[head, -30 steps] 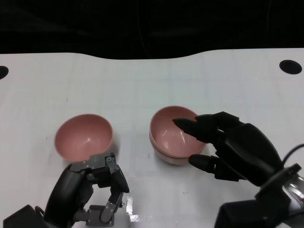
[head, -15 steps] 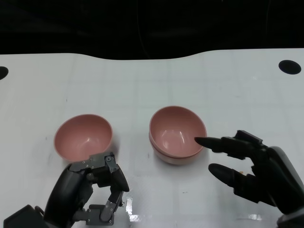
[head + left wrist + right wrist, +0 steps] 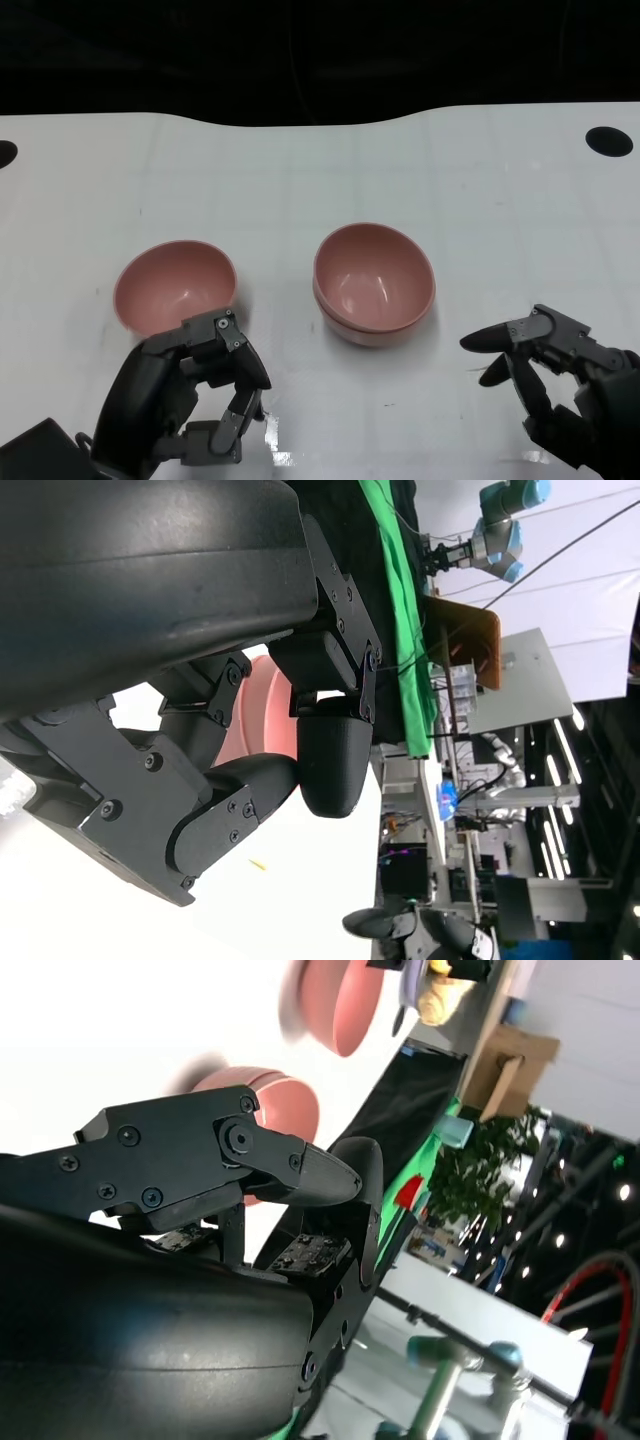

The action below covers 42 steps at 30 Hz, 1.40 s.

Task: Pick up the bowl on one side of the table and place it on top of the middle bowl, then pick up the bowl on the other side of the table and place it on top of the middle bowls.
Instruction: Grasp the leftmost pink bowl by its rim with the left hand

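On the white tabletop (image 3: 480,170), two pink bowls sat nested in the middle as a stack (image 3: 374,283), so the first placement looked done. The remaining bowl (image 3: 175,285) stood on the left, well apart from the stack and upright. The left hand (image 3: 190,400) hovered just near of it, fingers curled inward and gripping nothing. The right hand (image 3: 550,375) sat low at the near right, clear of the stack, fingers drawn loosely together and also holding nothing.

The step in hand was probably the pickup of the left bowl. To do it well, the left hand would need to uncurl its fingers first, reach over the near rim and pinch the wall between thumb and fingers without tipping the bowl. It should then lift high enough to clear the stack's rim, carry the bowl to the right, centre it and lower it level so it nests instead of catching an edge.

The head view gave the whole layout and both hands. The left wrist view showed only a slice of the stack (image 3: 268,712) past the hand's fingers (image 3: 330,765). The right wrist view caught the stack (image 3: 275,1110) and, blurred farther off, the left bowl (image 3: 335,1000).
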{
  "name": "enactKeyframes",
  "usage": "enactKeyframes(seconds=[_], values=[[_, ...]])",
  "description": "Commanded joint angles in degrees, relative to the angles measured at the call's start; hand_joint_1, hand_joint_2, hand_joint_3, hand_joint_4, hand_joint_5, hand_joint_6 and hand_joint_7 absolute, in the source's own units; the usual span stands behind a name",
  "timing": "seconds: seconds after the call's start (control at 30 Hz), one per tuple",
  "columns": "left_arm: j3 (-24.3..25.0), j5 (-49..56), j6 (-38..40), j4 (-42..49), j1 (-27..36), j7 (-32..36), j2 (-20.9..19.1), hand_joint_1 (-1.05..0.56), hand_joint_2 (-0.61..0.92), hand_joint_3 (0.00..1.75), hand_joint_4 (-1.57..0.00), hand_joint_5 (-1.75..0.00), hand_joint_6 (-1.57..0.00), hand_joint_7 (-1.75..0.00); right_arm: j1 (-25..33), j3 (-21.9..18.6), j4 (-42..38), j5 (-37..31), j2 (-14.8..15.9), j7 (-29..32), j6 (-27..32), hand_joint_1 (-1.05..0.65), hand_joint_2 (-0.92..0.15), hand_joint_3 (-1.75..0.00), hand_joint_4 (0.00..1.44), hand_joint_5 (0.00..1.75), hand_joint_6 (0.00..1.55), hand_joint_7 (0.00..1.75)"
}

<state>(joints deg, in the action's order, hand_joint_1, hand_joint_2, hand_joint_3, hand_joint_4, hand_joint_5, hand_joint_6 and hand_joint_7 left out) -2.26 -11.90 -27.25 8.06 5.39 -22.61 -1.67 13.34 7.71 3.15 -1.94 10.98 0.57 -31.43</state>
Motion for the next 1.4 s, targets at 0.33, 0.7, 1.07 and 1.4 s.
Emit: enactKeyframes(seconds=[0.33, 0.7, 1.07, 1.4], values=[[2.42, 10.49, -1.79, -5.95, 0.6, 9.56, -1.81, -0.29, 0.71, 0.54, -0.46, -1.2, -0.56, -0.66, 3.21, -3.36, 3.18, 3.39, -4.47, -1.83, 8.07, -0.11, -0.59, -1.03, 0.78, 1.53, 0.74, 1.23], [4.57, 34.33, 7.03, -15.4, -0.88, 20.63, -7.52, -0.4, 0.92, 0.08, -0.22, -0.92, -0.4, -0.23, 2.46, -4.65, 3.84, 2.95, -5.58, -2.81, 11.38, -0.11, -0.55, -1.16, 0.76, 1.67, 0.7, 1.37], [-1.37, 58.41, 21.67, -14.41, -7.54, 21.28, -15.3, -0.48, 0.92, 0.03, -0.31, -0.57, -0.45, -0.05, 1.65, -5.34, 4.44, 2.51, -6.41, -3.31, 13.64, -0.11, -0.53, -1.17, 0.76, 1.68, 0.69, 1.4], [-10.44, 63.99, 29.17, -4.72, -15.04, 16.61, -18.79, -0.49, 0.92, 0.01, -0.38, -0.4, -0.46, -0.01, 1.93, -5.34, 4.87, 1.81, -7.25, -3.2, 14.15, -0.11, -0.51, -1.2, 0.77, 1.66, 0.71, 1.39]])
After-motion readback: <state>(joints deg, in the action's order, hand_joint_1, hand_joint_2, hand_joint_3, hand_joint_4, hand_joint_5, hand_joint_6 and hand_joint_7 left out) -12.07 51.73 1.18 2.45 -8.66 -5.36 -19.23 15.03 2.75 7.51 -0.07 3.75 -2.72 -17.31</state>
